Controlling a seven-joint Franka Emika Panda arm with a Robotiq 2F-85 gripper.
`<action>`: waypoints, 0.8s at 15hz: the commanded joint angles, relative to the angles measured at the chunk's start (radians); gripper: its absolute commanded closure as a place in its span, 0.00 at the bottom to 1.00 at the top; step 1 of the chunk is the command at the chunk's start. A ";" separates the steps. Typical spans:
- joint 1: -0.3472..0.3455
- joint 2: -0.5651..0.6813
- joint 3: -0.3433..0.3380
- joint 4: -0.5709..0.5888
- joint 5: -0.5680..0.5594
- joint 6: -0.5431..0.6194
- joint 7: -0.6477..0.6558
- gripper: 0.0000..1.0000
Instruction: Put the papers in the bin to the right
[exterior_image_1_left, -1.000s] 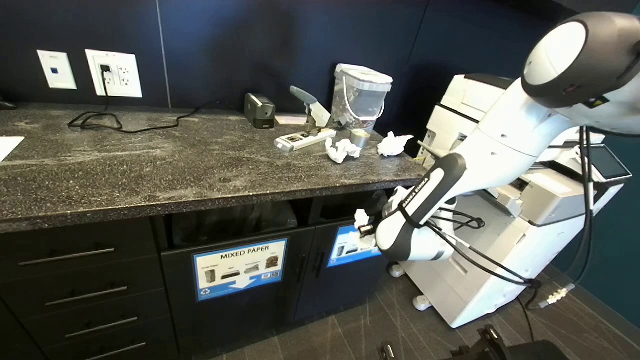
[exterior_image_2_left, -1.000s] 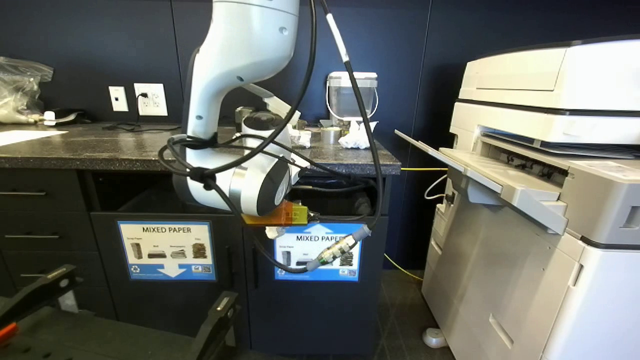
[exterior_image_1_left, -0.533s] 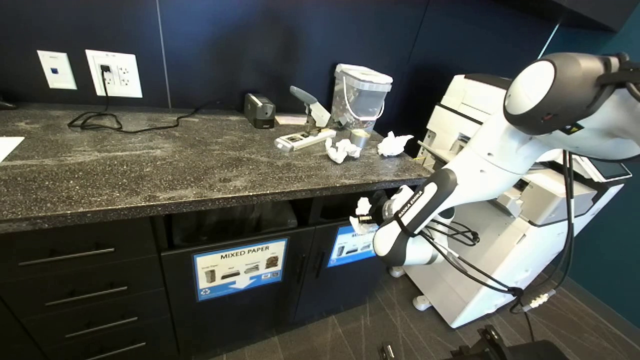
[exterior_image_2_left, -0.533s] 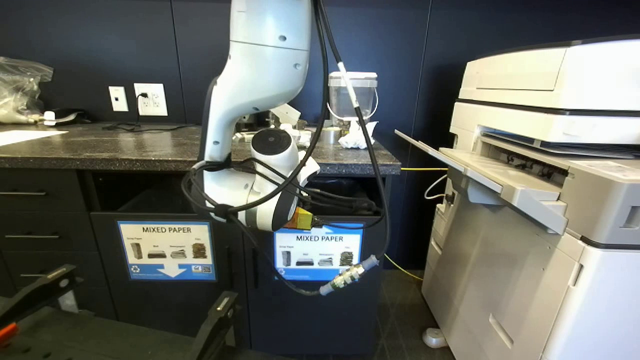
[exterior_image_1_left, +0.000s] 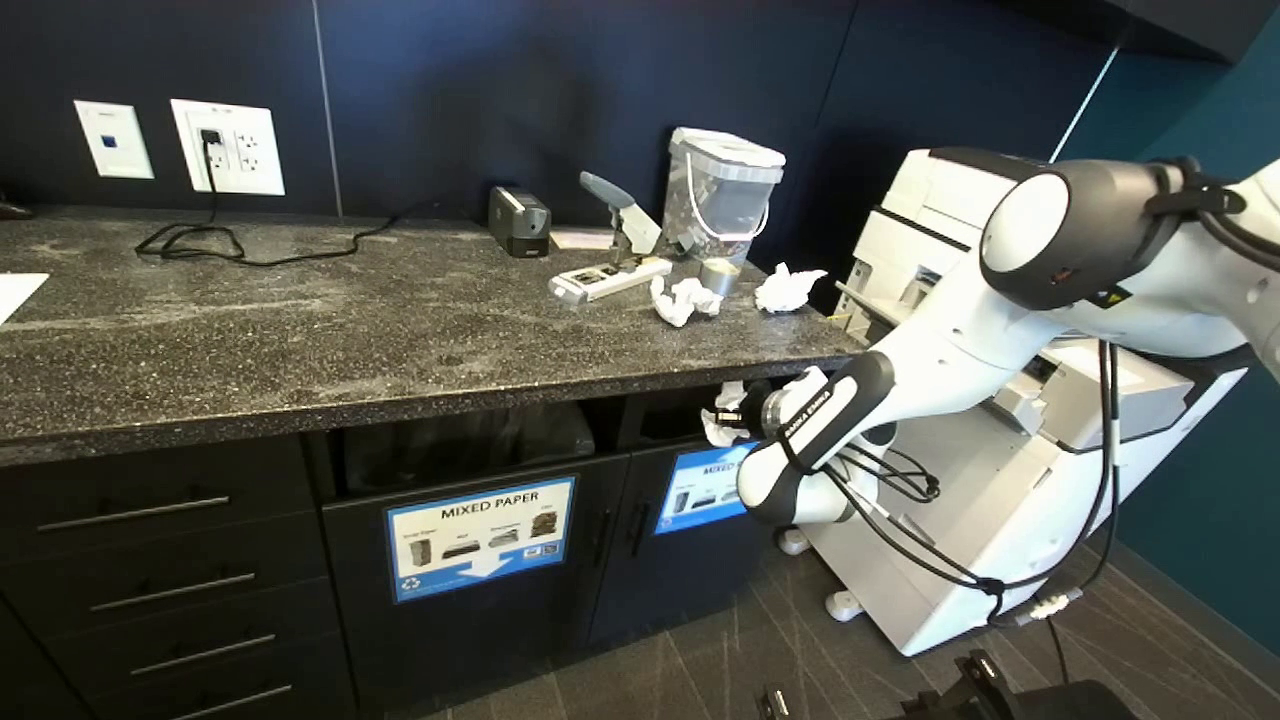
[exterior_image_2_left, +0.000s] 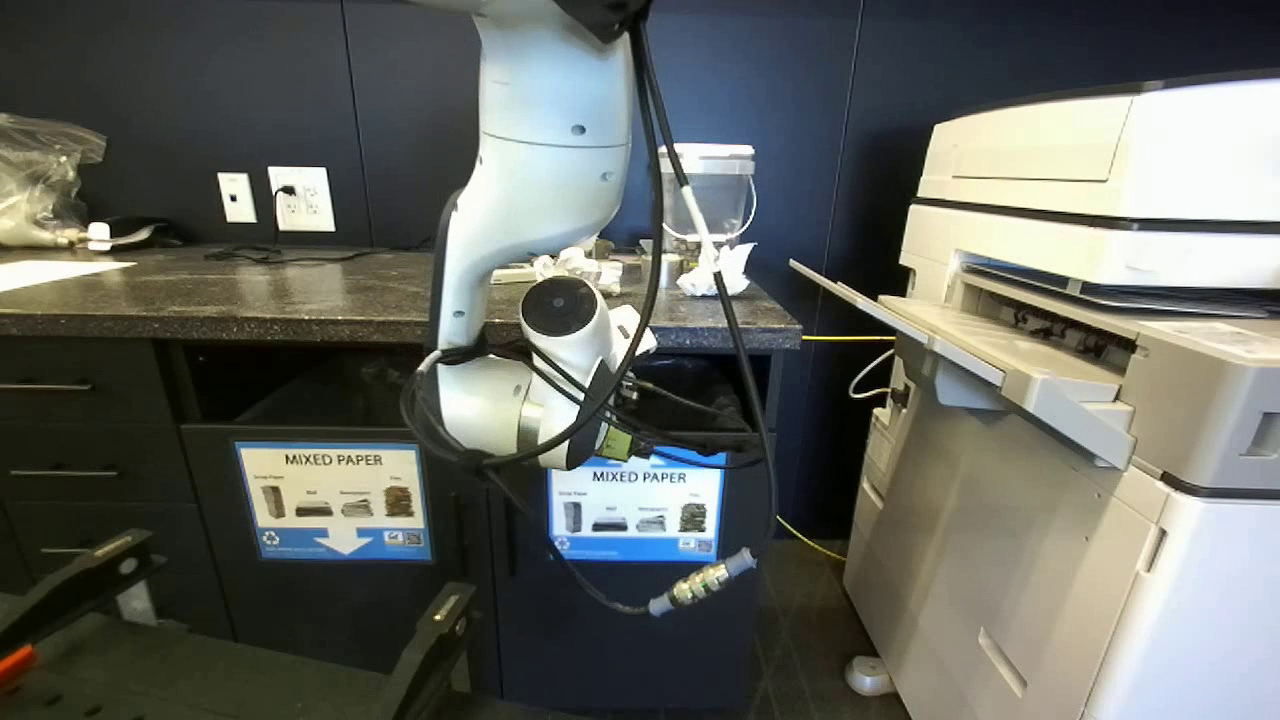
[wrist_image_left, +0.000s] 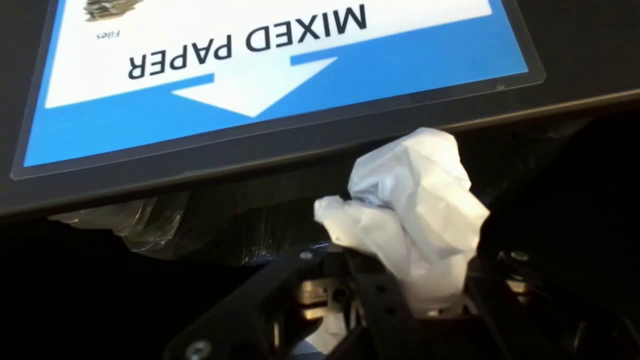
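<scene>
My gripper (wrist_image_left: 422, 272) is shut on a crumpled white paper wad (wrist_image_left: 415, 200), which sticks out past the fingertips. In the wrist view the wad is in front of the bin's dark slot opening, close to its rim. In an exterior view the gripper (exterior_image_1_left: 735, 417) and held paper (exterior_image_1_left: 721, 428) are just below the counter edge, at the slot of the right bin (exterior_image_1_left: 680, 590). The bin's dark front, with a blue label, also shows in an exterior view (exterior_image_2_left: 620, 640); there the arm hides the fingers. Two more paper wads (exterior_image_1_left: 686, 300) (exterior_image_1_left: 788, 289) lie on the counter.
The counter edge (exterior_image_1_left: 450, 408) overhangs the slots. A left bin (exterior_image_1_left: 470, 640) stands beside the right one. A stapler (exterior_image_1_left: 612, 280), metal cup (exterior_image_1_left: 719, 275) and clear container (exterior_image_1_left: 722, 190) stand near the papers. A printer (exterior_image_2_left: 1000, 480) stands right of the cabinet. Cables (exterior_image_2_left: 690, 450) hang from the arm.
My gripper has risen toward the slot with the paper still in it. In one exterior view the arm has shifted right; in the other its elbow has dropped and moved left. The counter papers have not moved.
</scene>
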 joint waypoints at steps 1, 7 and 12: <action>-0.002 0.111 0.006 0.156 -0.051 0.028 0.056 0.81; -0.004 0.230 0.027 0.339 -0.122 0.016 0.115 0.81; -0.013 0.327 0.067 0.502 -0.157 -0.010 0.139 0.80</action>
